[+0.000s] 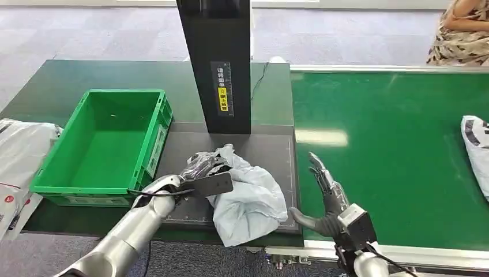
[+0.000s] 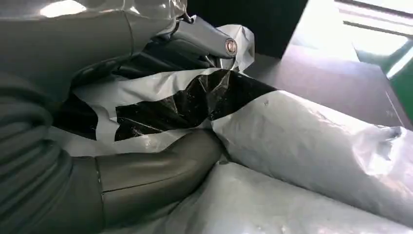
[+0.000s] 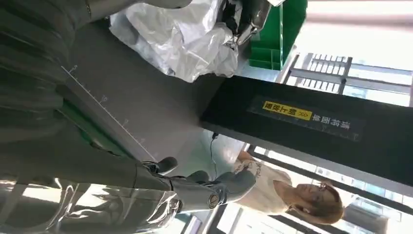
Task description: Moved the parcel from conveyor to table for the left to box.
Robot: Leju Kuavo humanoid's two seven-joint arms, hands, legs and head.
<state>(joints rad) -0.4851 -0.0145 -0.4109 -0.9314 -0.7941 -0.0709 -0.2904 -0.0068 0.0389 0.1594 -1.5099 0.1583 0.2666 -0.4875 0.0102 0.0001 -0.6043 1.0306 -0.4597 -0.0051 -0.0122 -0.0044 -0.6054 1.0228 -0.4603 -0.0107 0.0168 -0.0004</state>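
with left hand fingers clamped on the parcel, lift clear over the box rim; right hand splayed, empty.

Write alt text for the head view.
The left robot hand grips a crumpled grey parcel on the dark table, beside an empty green crate. The right robot hand hovers open over the green conveyor, where another parcel lies at the far right.

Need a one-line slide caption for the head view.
Left robot hand grips grey parcel on table beside green crate; right robot hand open over conveyor.
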